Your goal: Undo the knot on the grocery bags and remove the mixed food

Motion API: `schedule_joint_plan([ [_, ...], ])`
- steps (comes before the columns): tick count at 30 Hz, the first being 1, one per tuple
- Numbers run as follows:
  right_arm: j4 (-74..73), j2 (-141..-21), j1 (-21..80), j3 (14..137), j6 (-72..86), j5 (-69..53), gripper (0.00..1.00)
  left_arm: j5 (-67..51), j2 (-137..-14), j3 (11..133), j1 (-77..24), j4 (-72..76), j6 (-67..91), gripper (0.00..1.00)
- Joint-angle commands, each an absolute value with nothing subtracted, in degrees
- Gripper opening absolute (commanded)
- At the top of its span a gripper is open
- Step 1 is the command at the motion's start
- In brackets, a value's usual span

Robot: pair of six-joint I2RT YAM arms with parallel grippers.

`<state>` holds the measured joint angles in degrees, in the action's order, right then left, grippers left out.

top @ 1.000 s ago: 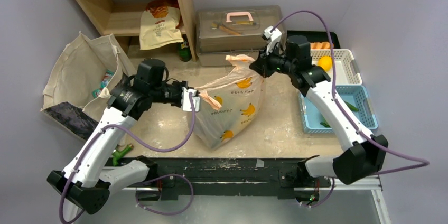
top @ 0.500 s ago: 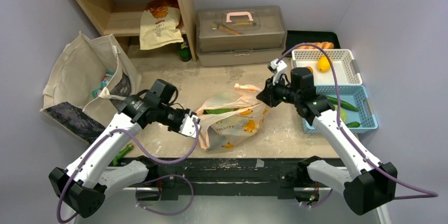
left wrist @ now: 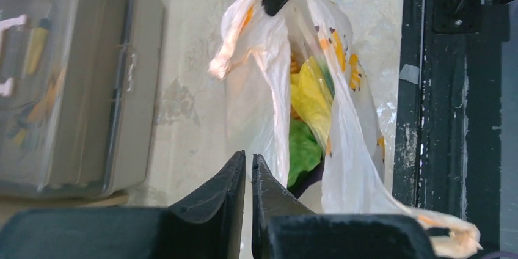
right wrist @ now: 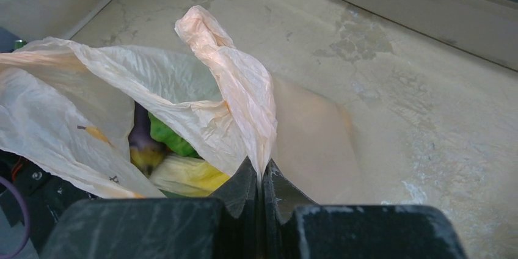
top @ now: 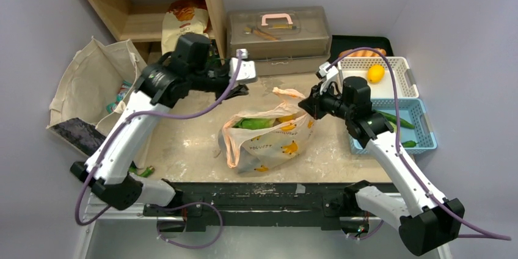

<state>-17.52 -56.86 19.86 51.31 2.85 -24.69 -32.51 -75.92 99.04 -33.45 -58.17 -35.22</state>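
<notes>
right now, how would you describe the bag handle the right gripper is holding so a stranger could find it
Start at the grey lidded plastic toolbox at the back; in front sits the thin pale-orange plastic grocery bag, open, with greens showing. Its right handle strip rises to the right gripper, shut on it; the other handle loop hangs loose on the bag's left side.

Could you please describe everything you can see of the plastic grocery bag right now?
The grocery bag is thin, crinkly, translucent pale-orange plastic with yellow-orange printed figures and a lettered band. It slumps on the table, mouth open upward, handles apart and untied. Green and yellow food shows inside. The right tool is shut on one handle, holding it up; the other handle droops loose.
</notes>
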Motion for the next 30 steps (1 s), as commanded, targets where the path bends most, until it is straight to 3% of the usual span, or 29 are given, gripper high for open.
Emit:
schedule_joint_plan([
  [1, -13.0, -56.9, 19.7, 56.1, 4.6, -23.4, 0.00, -29.4, -84.9, 104.8, -39.0, -62.7, -27.9, 0.05],
  [5, -12.5, -57.7, 19.8, 57.7, 5.3, -23.1, 0.00, -31.2, -85.0, 97.1, -40.2, -57.2, -22.9, 0.03],
  [10, -13.9, -56.3, 19.7, 57.4, 5.9, -23.1, 0.00, -25.9, -81.6, 82.7, -40.2, -49.2, -21.8, 0.04],
  [16, -15.6, -55.2, 19.8, 56.5, 4.8, -23.9, 0.00, -19.5, -82.3, 75.6, -39.9, -48.8, -21.9, 0.07],
  [18, -16.5, -54.7, 19.8, 56.3, 3.8, -24.1, 0.00, -16.4, -83.5, 74.6, -38.9, -48.9, -21.6, 0.19],
  [21, -17.2, -54.2, 19.7, 56.2, 3.5, -20.8, 0.00, -11.3, -85.0, 75.6, -34.8, -46.9, -20.5, 0.50],
  [23, -16.3, -54.8, 19.6, 57.2, 2.9, -20.3, 0.00, -13.6, -86.0, 79.5, -29.6, -46.9, -20.9, 0.86],
  [24, -15.3, -55.4, 19.7, 58.1, 2.9, -20.2, 0.00, -15.4, -86.5, 81.9, -27.9, -47.5, -21.4, 0.96],
  [25, -14.8, -56.3, 19.6, 59.0, 3.2, -19.3, 0.00, -16.9, -86.9, 83.7, -26.8, -47.9, -22.5, 0.99],
  [30, -16.3, -59.4, 16.8, 64.5, 5.5, -19.4, 0.00, -21.7, -85.9, 84.7, -26.2, -54.1, -35.1, 1.00],
])
